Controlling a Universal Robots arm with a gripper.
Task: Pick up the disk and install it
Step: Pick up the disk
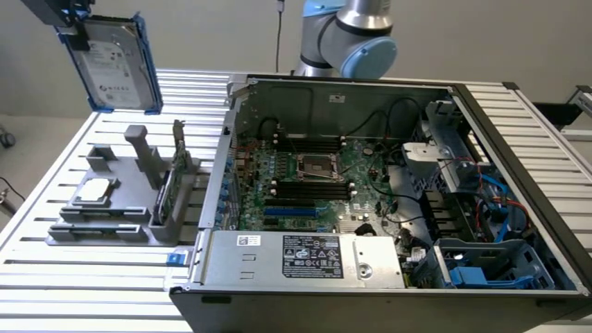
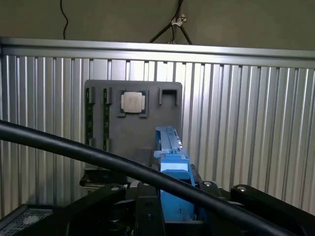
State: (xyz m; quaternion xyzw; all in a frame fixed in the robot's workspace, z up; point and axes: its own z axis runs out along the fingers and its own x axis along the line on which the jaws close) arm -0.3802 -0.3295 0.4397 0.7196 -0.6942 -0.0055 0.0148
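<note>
the gripper (image 1: 72,33) is closed on the disk (image 1: 116,62) and holds it in the air, a little tilted, above the grey holder (image 1: 97,232) (at the exterior view's left). the open computer case (image 1: 306,97) stands well apart from the disk.

Disk (image 1: 111,61): matt silver-grey metal; carrier (image 1: 150,69): blue plastic. Table (image 1: 93,291): ribbed bare metal, dull sheen.

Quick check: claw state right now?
Claw: closed on the disk, held in the air above the grey tray.
</note>
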